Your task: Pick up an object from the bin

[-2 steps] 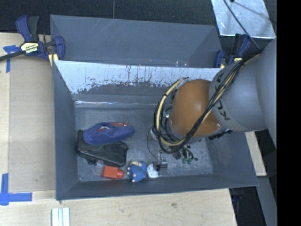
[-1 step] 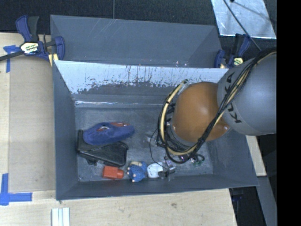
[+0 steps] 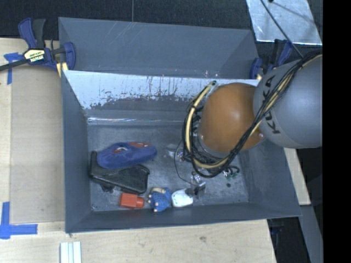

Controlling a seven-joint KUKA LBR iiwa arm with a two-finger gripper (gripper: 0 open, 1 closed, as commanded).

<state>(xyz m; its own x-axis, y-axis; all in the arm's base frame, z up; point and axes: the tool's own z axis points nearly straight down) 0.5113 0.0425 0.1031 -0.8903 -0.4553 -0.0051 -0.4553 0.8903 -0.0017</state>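
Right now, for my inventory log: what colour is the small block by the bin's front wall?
The block is red; camera view.

Arm (image 3: 299, 100): rounded grey KUKA iiwa, black lettering.
Wrist cover (image 3: 230, 119): glossy orange dome.
Cables (image 3: 190, 126): yellow and black loops, apparently bundled beneath.

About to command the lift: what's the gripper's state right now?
Gripper: cannot tell whether open or shut; it hangs just right of the small white thing.
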